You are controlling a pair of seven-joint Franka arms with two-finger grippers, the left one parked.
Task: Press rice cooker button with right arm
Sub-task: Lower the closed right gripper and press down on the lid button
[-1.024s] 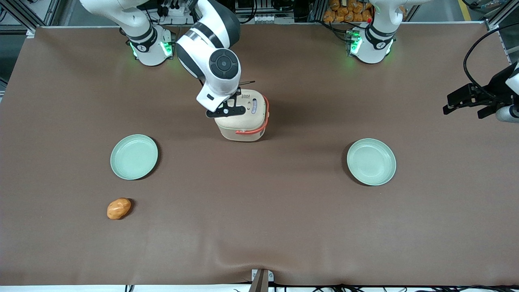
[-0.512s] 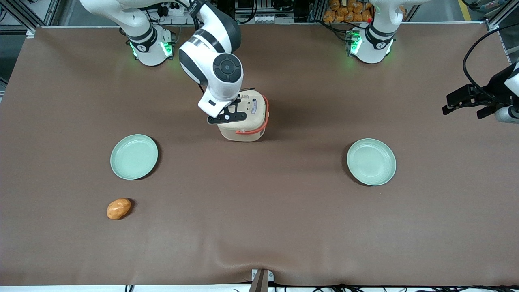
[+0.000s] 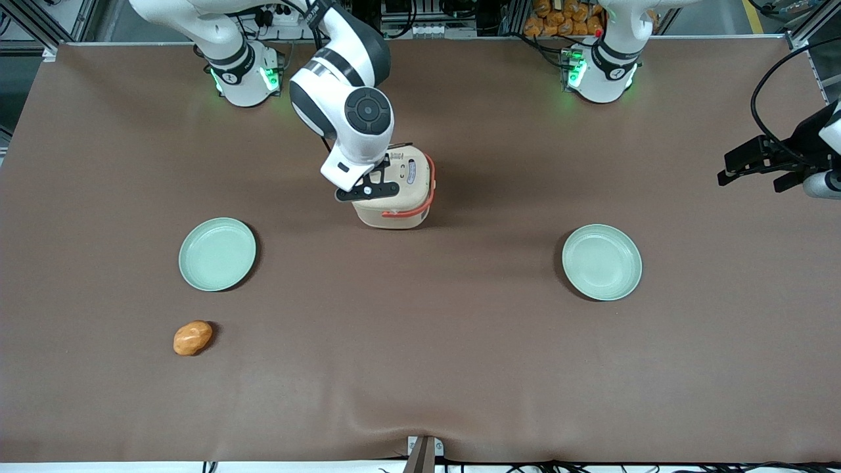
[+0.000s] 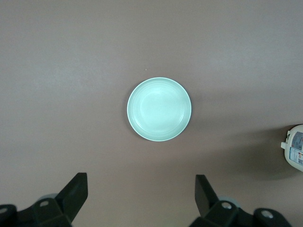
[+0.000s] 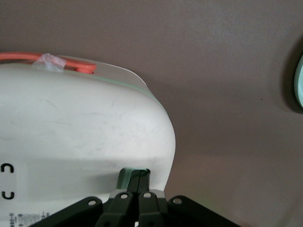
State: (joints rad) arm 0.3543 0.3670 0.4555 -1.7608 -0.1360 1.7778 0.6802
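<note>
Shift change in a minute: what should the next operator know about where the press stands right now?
Gripper: shut, fingertips together on the pale green button at the lid edge of the rice cooker.
Rice cooker: upright mid-table, lid closed, orange handle lying down around the lid.
Done: approach and contact with the button.
Left: whether the press has registered cannot be told; confirm it, then lift the gripper clear.
Also there: two green plates, empty, nearer the front camera.

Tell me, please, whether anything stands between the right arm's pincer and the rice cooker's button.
Nothing visible does. The pincer, fingers together, is down at the lid of the rice cooker, its tips right at the pale green button. The orange handle lies off to the lid's edge, clear of the tips.
</note>
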